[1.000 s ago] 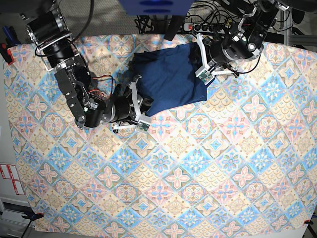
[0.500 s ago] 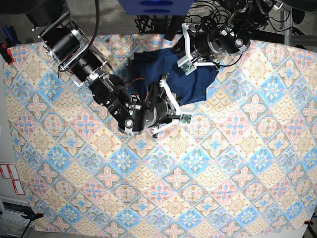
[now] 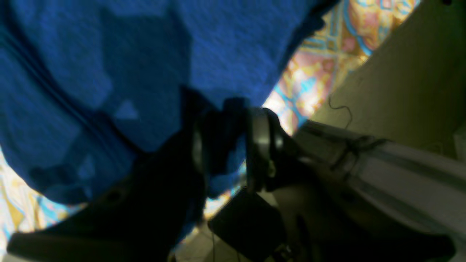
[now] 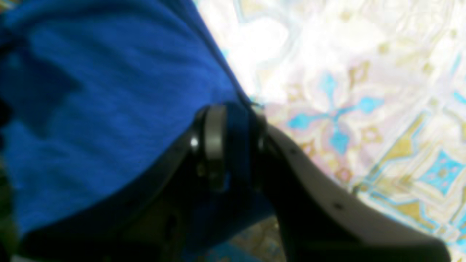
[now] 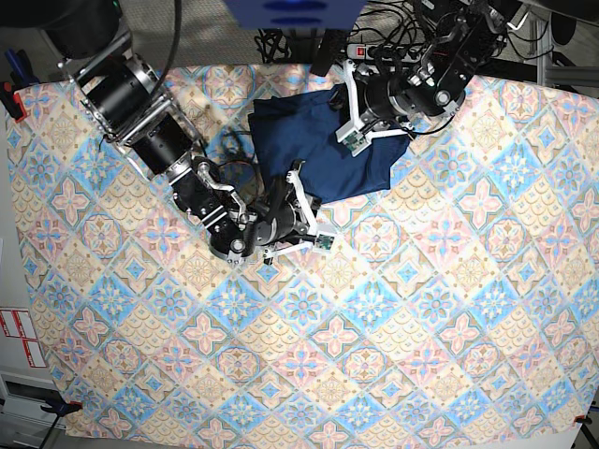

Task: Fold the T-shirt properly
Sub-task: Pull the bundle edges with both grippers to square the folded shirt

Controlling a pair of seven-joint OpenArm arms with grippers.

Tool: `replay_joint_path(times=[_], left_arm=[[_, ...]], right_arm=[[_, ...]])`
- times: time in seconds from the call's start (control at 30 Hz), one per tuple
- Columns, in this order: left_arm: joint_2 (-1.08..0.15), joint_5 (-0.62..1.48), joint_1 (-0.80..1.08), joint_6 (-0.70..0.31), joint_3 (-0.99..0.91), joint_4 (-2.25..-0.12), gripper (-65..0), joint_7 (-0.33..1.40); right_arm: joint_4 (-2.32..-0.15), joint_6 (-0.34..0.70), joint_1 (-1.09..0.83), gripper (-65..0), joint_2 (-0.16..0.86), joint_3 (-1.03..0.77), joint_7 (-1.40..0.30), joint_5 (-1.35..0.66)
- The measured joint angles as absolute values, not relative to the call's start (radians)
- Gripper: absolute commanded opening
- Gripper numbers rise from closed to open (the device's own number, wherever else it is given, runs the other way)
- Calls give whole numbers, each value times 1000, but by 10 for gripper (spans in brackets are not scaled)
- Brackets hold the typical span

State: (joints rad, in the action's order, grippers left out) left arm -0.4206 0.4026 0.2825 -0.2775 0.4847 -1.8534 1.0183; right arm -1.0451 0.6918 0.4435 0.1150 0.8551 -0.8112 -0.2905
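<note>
The T-shirt [image 5: 323, 150] is bunched at the far edge of the tablecloth [image 5: 393, 327], near its middle. Its near edge is pinched by the right gripper [image 4: 231, 145], blue cloth being clamped between the jaws. Its far side is likewise held by the left gripper [image 3: 224, 145], with fabric caught between the pads. For a clean fold, both held edges are best carried level and at matched pace, the cloth kept taut, and the edges laid flush before either grip is released.
</note>
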Motion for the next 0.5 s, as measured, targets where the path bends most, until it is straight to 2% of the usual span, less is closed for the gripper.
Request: replay_joint_path(times=[0.1, 0.23, 0.5], left_arm=[[-416, 365, 265, -278, 485, -1793, -511, 1013], [-418, 345, 247, -285, 485, -1742, -511, 1007], [-410, 273, 189, -286, 488, -1701, -511, 990]], right_arm=[[-967, 695, 443, -539, 99, 855, -779, -248], [-977, 696, 448, -539, 113, 855, -790, -243], [-1145, 699, 400, -540, 268, 830, -936, -242]])
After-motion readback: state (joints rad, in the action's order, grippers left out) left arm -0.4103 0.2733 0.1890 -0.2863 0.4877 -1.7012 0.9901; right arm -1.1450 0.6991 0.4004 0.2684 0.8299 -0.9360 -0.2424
